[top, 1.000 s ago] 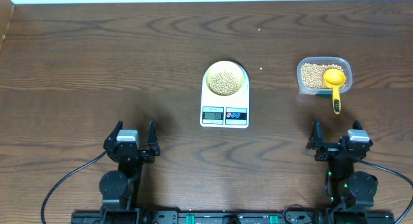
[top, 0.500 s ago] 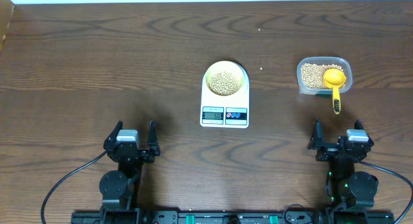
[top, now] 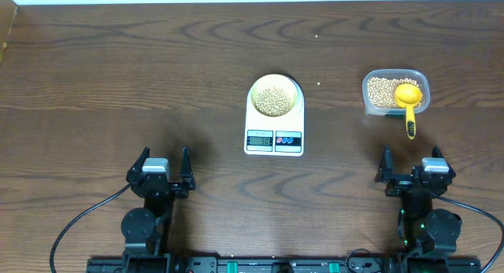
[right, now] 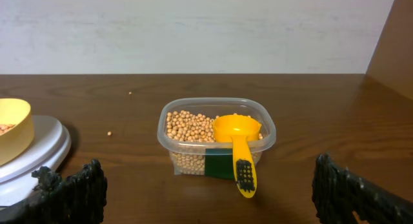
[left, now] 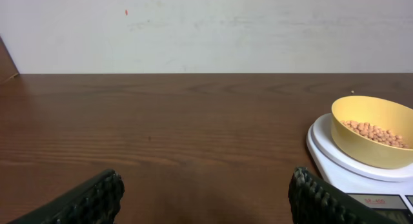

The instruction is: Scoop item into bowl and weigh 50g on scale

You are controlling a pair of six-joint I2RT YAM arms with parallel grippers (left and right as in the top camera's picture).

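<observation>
The pale yellow bowl (top: 275,97) stands on the white scale (top: 274,136) at the table's middle, with tan beans (top: 274,100) inside; the left wrist view shows the bowl (left: 371,137) on the scale (left: 335,166). More beans (right: 187,126) fill a clear tub (top: 394,92) at the right, and a bright yellow scoop (top: 408,100) rests on it, handle over the near rim. My left gripper (top: 164,169) sits open near the front edge, well left of the scale. My right gripper (top: 410,167) is open too, in front of the tub (right: 216,141) and scoop (right: 240,150). Neither holds anything.
Stray beans lie on the wood between scale and tub (right: 109,133). The scale's display (top: 261,140) is lit. A pale wall runs behind the table's far edge. Cables trail from both grippers at the front.
</observation>
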